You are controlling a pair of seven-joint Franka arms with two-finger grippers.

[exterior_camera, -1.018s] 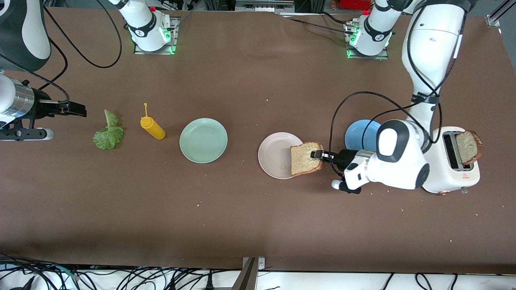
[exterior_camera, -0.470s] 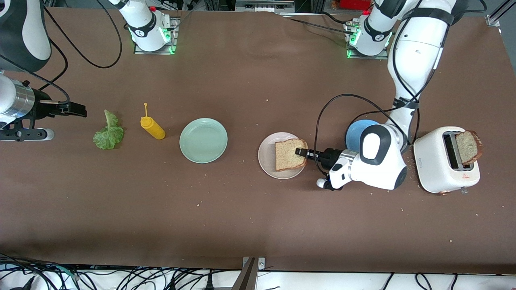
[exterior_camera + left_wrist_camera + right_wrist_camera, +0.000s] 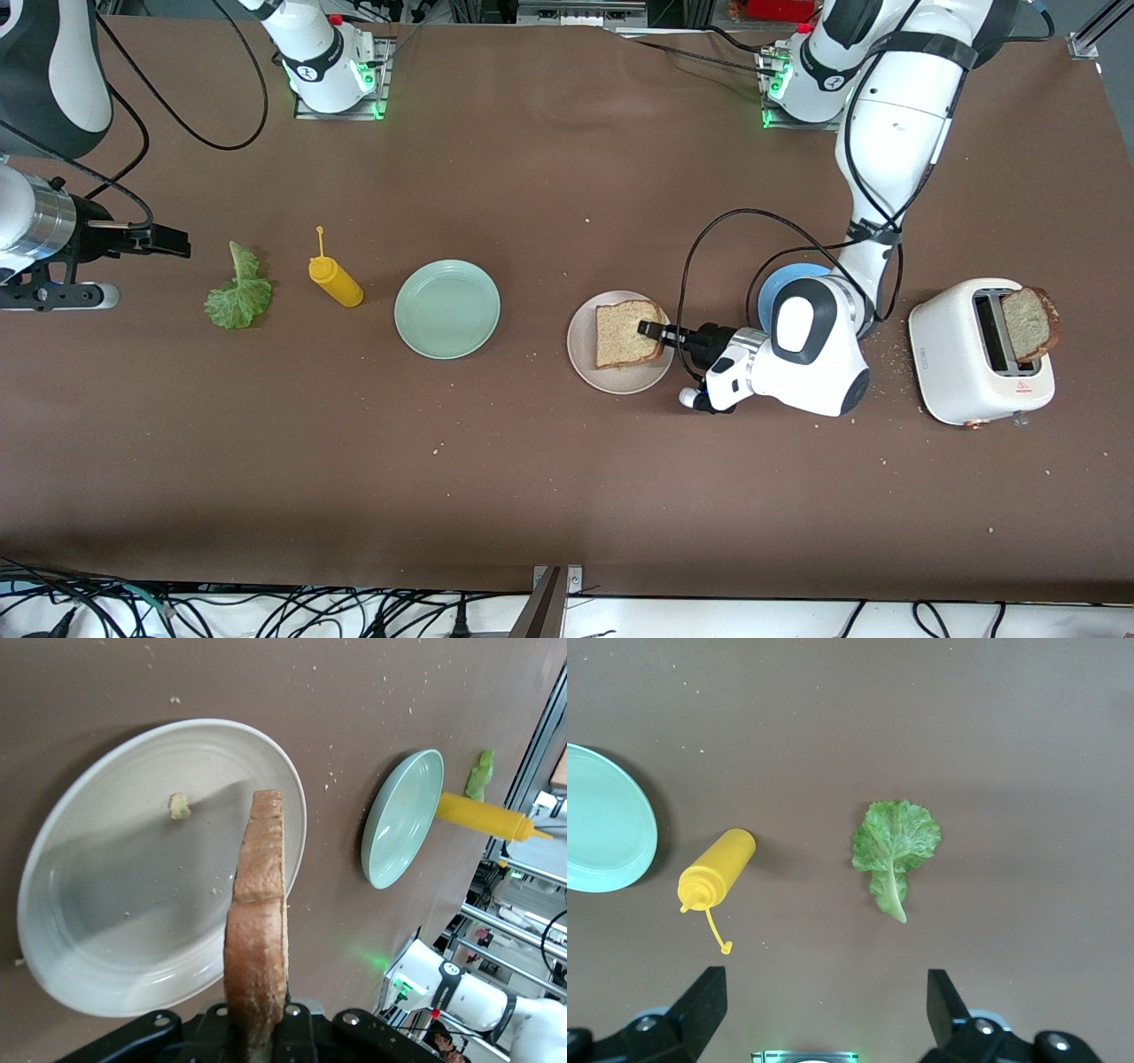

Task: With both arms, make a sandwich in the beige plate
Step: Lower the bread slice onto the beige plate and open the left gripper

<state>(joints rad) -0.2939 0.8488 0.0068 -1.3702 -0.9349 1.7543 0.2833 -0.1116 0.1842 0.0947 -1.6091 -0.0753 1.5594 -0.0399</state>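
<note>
The beige plate (image 3: 592, 368) lies near the table's middle, toward the left arm's end, and a small crumb (image 3: 180, 806) sits on its bare bottom. Over it the left gripper (image 3: 651, 332) is clenched on a bread slice (image 3: 626, 334), pinching the slice's edge that faces the left arm's end. In the left wrist view the slice (image 3: 258, 930) runs edge-on out from between the fingers (image 3: 301, 1019), its brown crust showing, above the plate (image 3: 106, 974); whether the slice touches the plate I cannot tell.

Beside the beige plate, toward the right arm's end, lies a mint plate (image 3: 447, 309). A yellow bottle (image 3: 335, 279) stands upright next, its tip pointing up, then a lettuce leaf (image 3: 238, 294) lies flat on the table. The right gripper (image 3: 168, 241) waits above the table, just toward the right arm's end from the leaf, its fingers (image 3: 700, 1001) spread wide and holding nothing.

Toward the left arm's end, a blue plate (image 3: 775, 292) lies partly hidden under the left arm, slightly farther from the front camera than the beige plate. A white toaster (image 3: 952, 363) stands nearest that end, and a second slice (image 3: 1028, 321) pokes out of one slot.
</note>
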